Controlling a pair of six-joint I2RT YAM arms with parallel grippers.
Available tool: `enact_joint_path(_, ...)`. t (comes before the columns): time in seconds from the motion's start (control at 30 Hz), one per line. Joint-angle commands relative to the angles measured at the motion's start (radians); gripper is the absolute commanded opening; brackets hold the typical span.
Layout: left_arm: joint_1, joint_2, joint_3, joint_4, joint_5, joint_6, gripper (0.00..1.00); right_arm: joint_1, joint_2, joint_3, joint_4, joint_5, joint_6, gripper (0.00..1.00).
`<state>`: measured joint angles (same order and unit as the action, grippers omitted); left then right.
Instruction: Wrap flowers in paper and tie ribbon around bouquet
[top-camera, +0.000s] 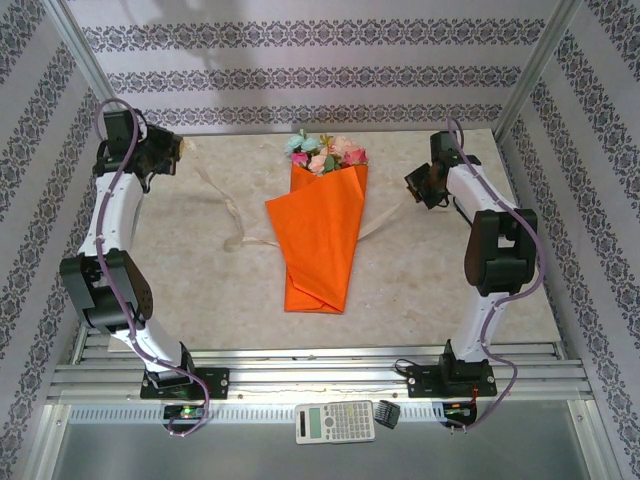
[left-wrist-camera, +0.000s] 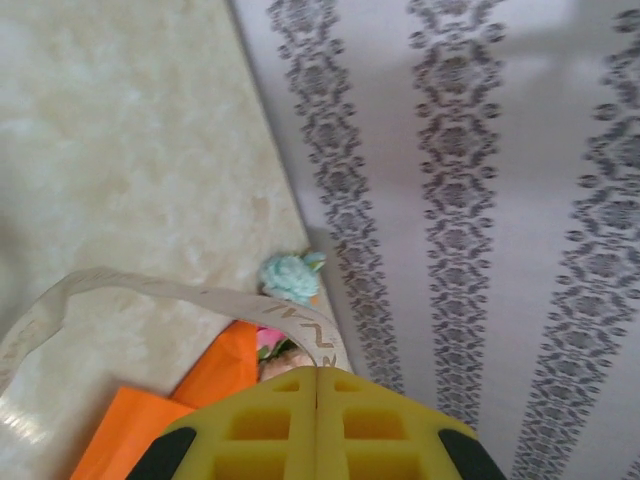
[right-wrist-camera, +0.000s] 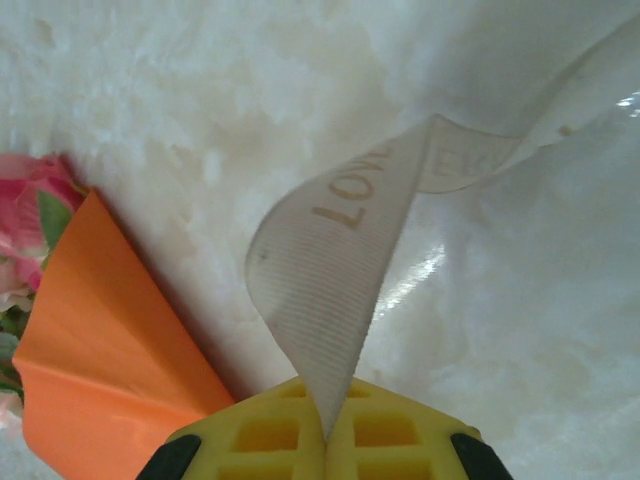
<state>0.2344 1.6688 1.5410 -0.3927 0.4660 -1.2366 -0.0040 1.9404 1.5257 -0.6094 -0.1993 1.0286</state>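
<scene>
The bouquet lies mid-table, an orange paper cone with its narrow end toward the arms. Pink, peach and blue flowers show at its far, wide end. The beige ribbon passes under the cone and comes out on both sides. My left gripper is at the far left, lifted off the table and shut on one ribbon end. Beyond its fingertips are a blue bloom and orange paper. My right gripper is right of the cone and shut on the other ribbon end, with paper at its left.
Patterned walls close in the back and sides, with metal posts at the far corners. A calculator and a small black object lie on the ledge in front of the arm bases.
</scene>
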Motion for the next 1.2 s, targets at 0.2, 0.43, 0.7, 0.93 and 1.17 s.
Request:
enact_joint_path(0.2, -0.064, -0.166, -0.295, -0.147, -0.011, 0.018, 0.00, -0.019, -0.115, -0.134, -0.132, 0.055, -0.013, 0.31)
enact_joint_path(0.43, -0.119, -0.290, -0.451, -0.197, -0.053, 0.058, 0.00, 0.096, -0.294, -0.314, -0.100, 0.103, 0.091, 0.49)
enact_joint_path(0.7, -0.295, -0.329, -0.557, -0.218, -0.110, -0.083, 0.08, 0.280, -0.161, -0.344, 0.073, -0.014, 0.455, 0.47)
enact_joint_path(0.93, -0.338, -0.311, -0.601, -0.224, -0.189, -0.209, 0.38, 0.291, -0.006, -0.195, 0.033, -0.003, 0.476, 0.46)
enact_joint_path(1.17, -0.411, -0.170, -0.627, -0.036, -0.135, -0.411, 0.43, 0.286, 0.045, -0.184, 0.052, 0.008, 0.524, 0.44)
